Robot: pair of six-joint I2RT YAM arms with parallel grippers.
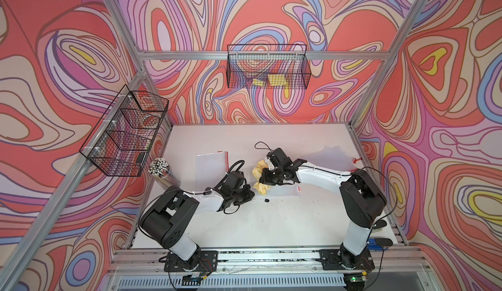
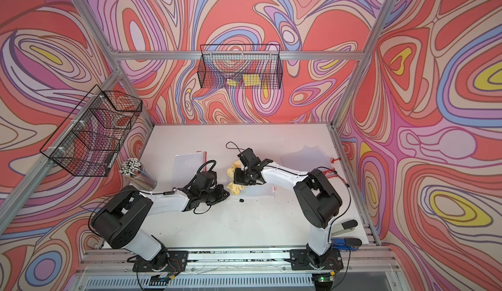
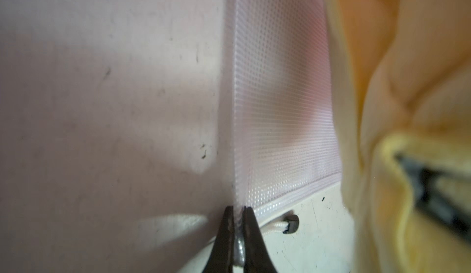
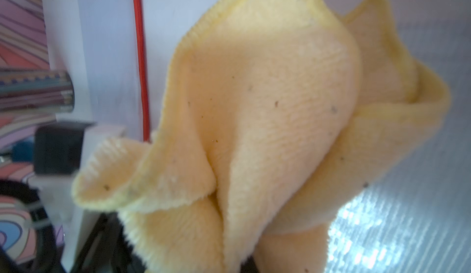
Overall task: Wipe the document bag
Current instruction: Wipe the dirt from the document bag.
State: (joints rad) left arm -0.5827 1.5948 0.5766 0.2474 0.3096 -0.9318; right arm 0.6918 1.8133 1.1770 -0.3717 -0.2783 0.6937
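The translucent, mesh-textured document bag (image 1: 282, 191) lies flat near the middle of the white table (image 1: 271, 221), between the two arms. At its near-left corner the left gripper (image 3: 238, 209) is clenched on the bag's edge, the plastic pinched between the two dark jaws. The bag's white cord with a small black toggle (image 3: 290, 223) rests on the table just beside that corner. Over the bag's left part the right gripper (image 1: 263, 178) is clamped on a bunched yellow cloth (image 4: 267, 118), which hangs down onto the bag's surface, just beside the left gripper. Farther left lies a second bag with a red zip (image 1: 211, 167), and beyond it a clear jar of pens (image 1: 160, 168).
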